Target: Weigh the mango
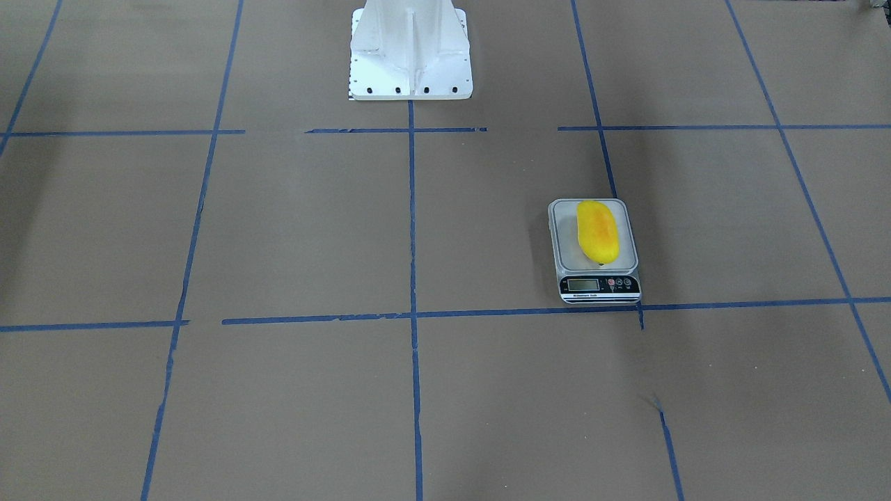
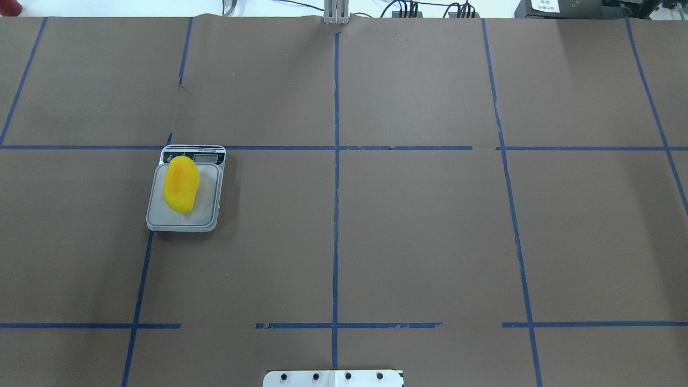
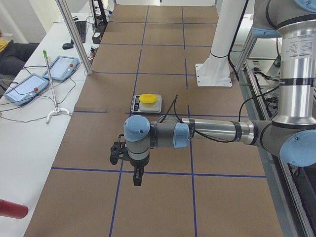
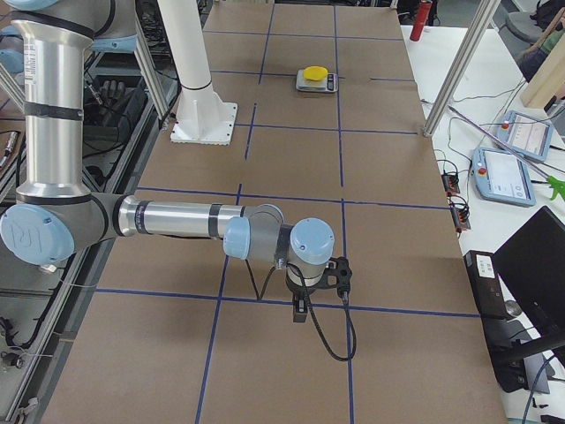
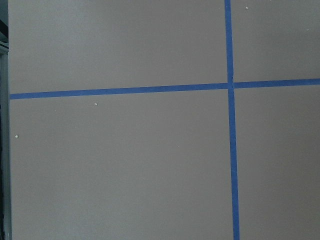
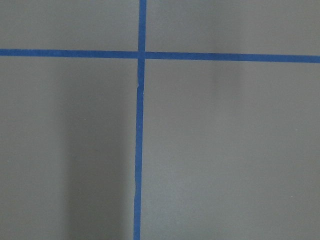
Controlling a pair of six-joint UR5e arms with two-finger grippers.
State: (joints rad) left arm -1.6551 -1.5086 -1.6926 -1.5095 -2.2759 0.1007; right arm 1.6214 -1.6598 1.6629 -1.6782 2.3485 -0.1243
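lying lengthwise on the scale, the mango touches only its platform, its tip reaching toward the display. the scale stands in the left half of the surface, about midway between the near and far edges. the left gripper and right gripper hang over bare surface, well apart from the scale; i cannot tell whether either is open or closed.

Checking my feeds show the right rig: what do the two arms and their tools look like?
Both the left arm and the right arm are silver tubes with grey joints and light blue round caps. A thin black cable loops off each forearm near the wrist. The left tool and the right tool are small and black.
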